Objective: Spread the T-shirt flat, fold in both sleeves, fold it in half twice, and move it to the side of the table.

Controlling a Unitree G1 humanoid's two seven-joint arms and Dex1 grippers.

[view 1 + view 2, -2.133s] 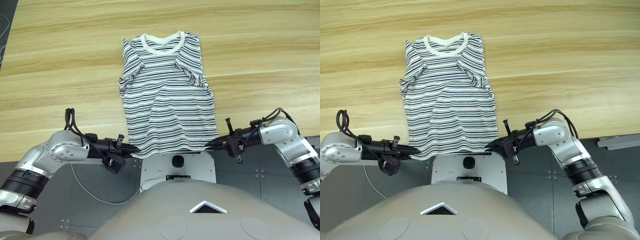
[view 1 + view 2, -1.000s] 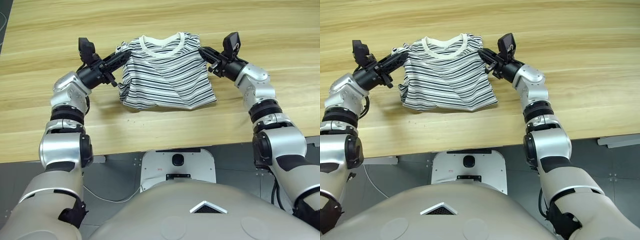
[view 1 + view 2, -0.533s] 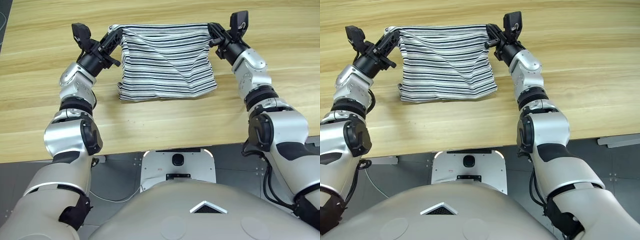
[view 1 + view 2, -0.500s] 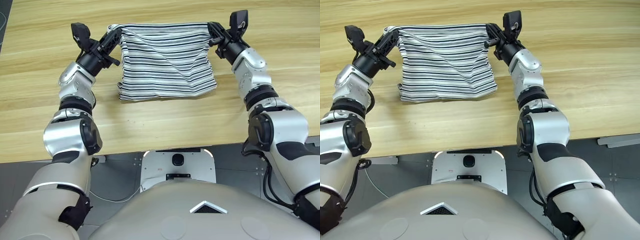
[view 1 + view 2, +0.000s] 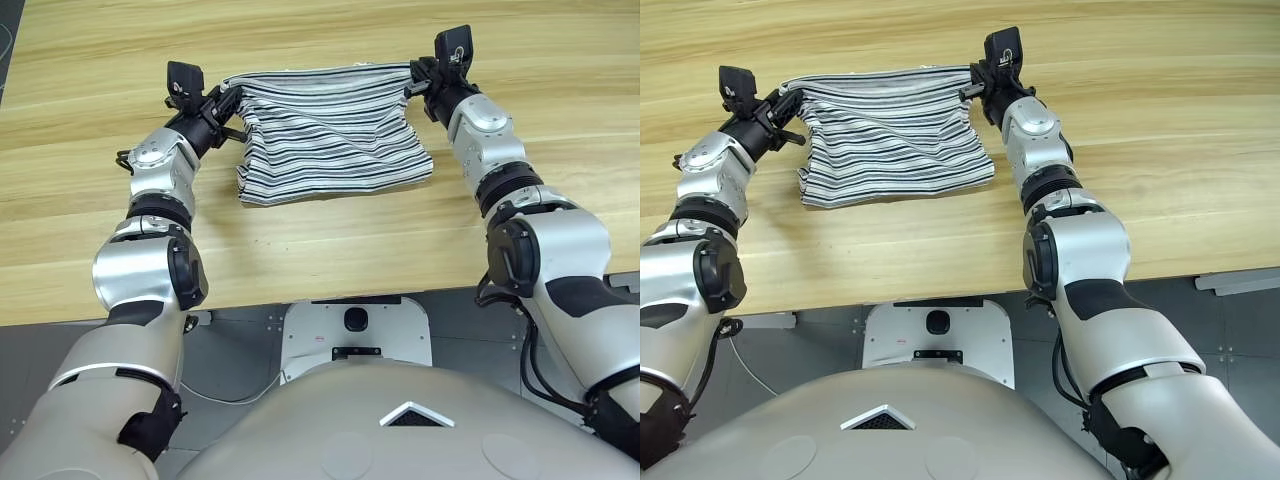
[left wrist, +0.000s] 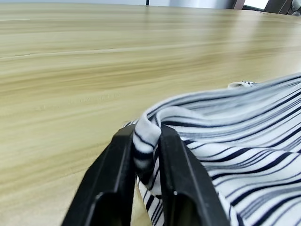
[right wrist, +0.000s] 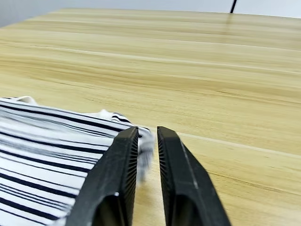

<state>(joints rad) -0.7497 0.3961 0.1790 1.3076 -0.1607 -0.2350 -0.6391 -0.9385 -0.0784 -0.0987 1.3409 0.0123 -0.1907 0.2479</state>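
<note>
The wooden counter (image 5: 90, 60) carries the striped shirt (image 5: 330, 135) toward 12 o'clock from the robot, near the middle of its width. The shirt lies doubled over. Its folded edge is at 6 o'clock and its loose top layer runs along 12 o'clock, slightly raised and rippled between the two arms.

The step in hand looks like the first fold in half, at the point of laying the top layer down. To do it well, I would lower both corners together and level, keeping a light pull outward toward 9 and 3 o'clock. That takes out the wrinkles and lets the top edge land square on the layer below. Letting go should wait until the cloth rests on the counter.

The left hand (image 5: 236, 101) is at the shirt's 10 o'clock corner. Its two fingers (image 6: 169, 155) are pressed together on a bunched ridge of the cloth. The right hand (image 5: 412, 82) is at the 2 o'clock corner. Its fingers are nearly closed, with the shirt's edge loose in the narrow gap.
</note>
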